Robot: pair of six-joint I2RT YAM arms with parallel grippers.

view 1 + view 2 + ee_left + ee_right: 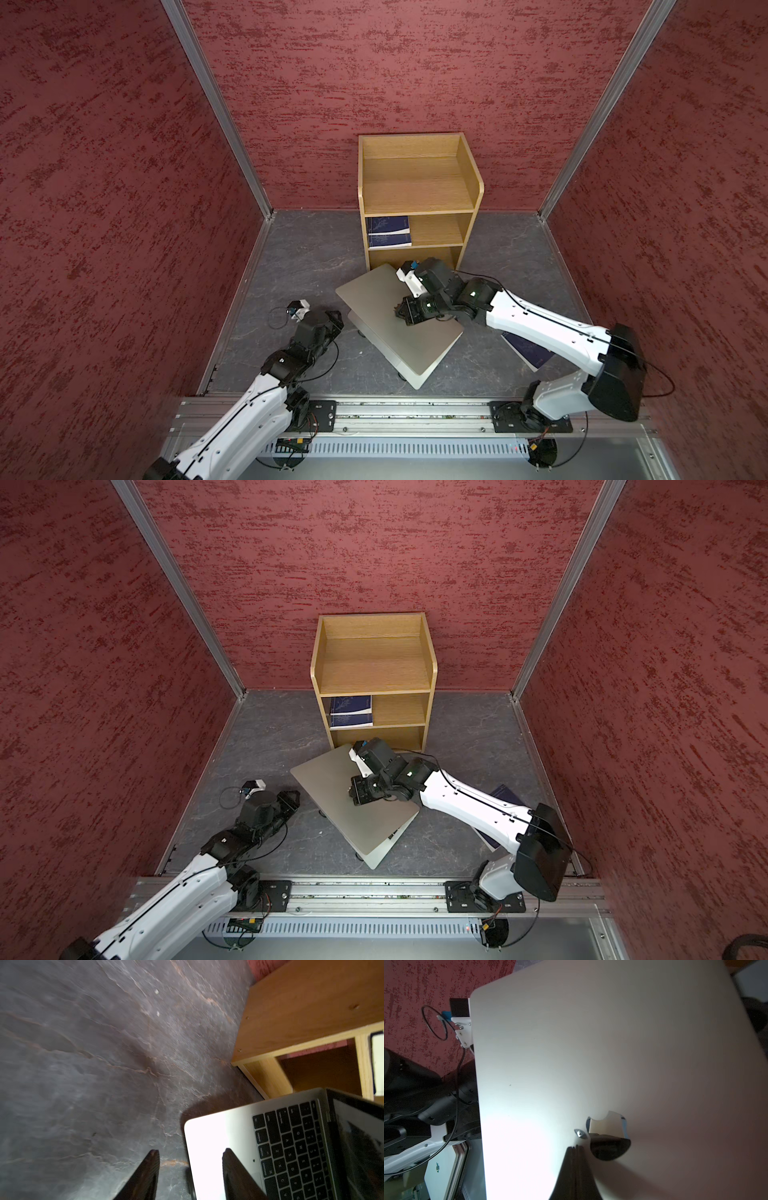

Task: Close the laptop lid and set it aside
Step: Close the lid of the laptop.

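I see the left arm (249, 415) and right arm (548, 328) built alike: white shells, black joints (478, 297), a thin black cable (456, 1088) along each. Each wrist carries a white camera bracket (409, 280) with a blue plug (446, 1015). The left gripper (191, 1150) has black tapered fingers (149, 1169).

The laptop lid (591, 1043) is seen as smooth silver metal with a soft matt sheen, and its logo (608, 1126) is mirror-glossy. The keys (291, 1147) are finished in matt black plastic, and the screen (363, 1136) in glossy glass. The floor (104, 1064) is given a dark, veined, stone-like surface. The shelf unit (415, 187) is faced in light wood grain. The walls (415, 62) are coated in a coarse red texture.
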